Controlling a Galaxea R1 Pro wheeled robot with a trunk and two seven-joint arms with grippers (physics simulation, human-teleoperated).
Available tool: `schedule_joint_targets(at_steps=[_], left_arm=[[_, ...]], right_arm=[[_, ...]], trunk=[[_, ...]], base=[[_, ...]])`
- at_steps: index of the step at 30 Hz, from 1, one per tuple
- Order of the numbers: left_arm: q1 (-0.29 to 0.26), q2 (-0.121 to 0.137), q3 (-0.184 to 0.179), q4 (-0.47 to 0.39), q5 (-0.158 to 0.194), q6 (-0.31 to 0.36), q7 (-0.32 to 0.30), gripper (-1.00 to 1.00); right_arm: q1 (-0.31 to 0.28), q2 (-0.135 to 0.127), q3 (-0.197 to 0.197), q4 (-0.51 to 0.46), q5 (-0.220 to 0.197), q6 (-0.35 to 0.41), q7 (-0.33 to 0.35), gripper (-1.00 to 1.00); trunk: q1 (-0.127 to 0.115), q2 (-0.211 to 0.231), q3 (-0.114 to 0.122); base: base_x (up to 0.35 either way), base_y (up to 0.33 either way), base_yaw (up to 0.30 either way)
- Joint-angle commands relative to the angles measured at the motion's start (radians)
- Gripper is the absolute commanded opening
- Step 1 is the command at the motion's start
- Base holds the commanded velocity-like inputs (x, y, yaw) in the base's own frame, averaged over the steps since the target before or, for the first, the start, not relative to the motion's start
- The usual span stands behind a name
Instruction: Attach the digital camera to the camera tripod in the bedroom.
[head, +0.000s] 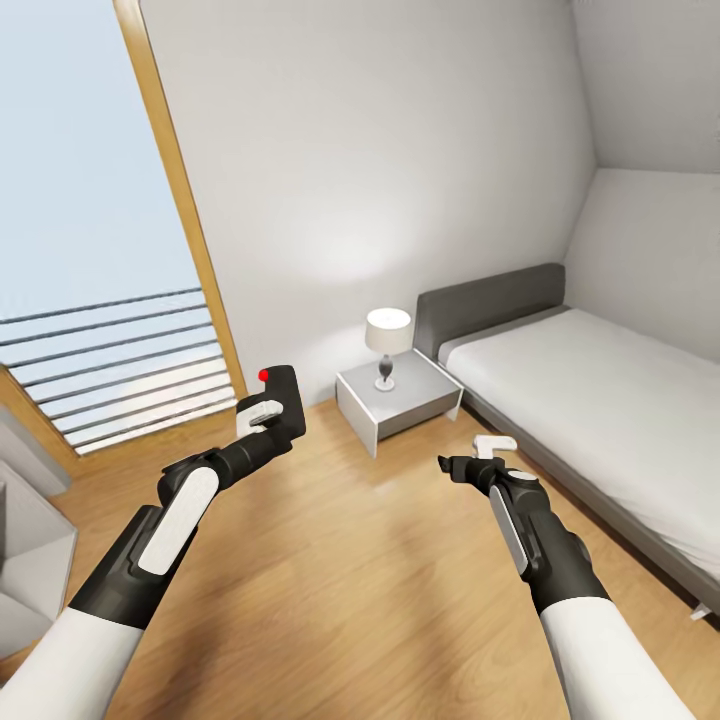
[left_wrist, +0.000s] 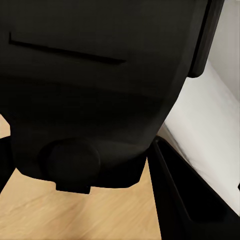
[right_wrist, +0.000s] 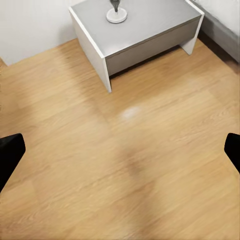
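My left gripper (head: 268, 418) is shut on the digital camera (head: 283, 397), a dark boxy body with a red button on top, held up above the wood floor at the left of the head view. In the left wrist view the camera's black body (left_wrist: 90, 90) sits close between the black fingers (left_wrist: 180, 195). My right gripper (head: 478, 458) hangs open over the floor near the bed, nothing between its fingertips (right_wrist: 10, 155). The camera tripod is out of view.
A grey nightstand (head: 400, 400) with a small white table lamp (head: 387, 340) stands against the white wall. A grey bed (head: 600, 400) runs along the right. A wood-framed glass door (head: 100, 250) is at left. A white shelf edge (head: 30, 530) sits at far left.
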Motion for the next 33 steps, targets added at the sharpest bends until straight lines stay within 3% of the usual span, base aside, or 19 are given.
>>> schedule_joint_targets(at_steps=[1, 11, 33], left_arm=[[-0.001, 0.001, -0.002, -0.001, 0.008, 0.002, 0.007, -1.00], [-0.001, 0.001, -0.002, -0.002, 0.008, 0.001, 0.007, -1.00], [-0.001, 0.001, -0.002, -0.002, 0.008, 0.001, 0.007, -1.00]], right_arm=[[-0.001, 0.001, -0.003, -0.001, -0.003, 0.005, 0.004, 1.00], [-0.001, 0.001, -0.003, -0.001, -0.003, 0.005, 0.005, 1.00], [-0.001, 0.001, -0.003, -0.001, -0.003, 0.005, 0.005, 1.00]], trunk=[[-0.003, 0.006, 0.003], [-0.042, 0.076, 0.050], [-0.042, 0.076, 0.085]], base=[[0.000, 0.000, 0.000], [0.000, 0.000, 0.000], [0.000, 0.000, 0.000]])
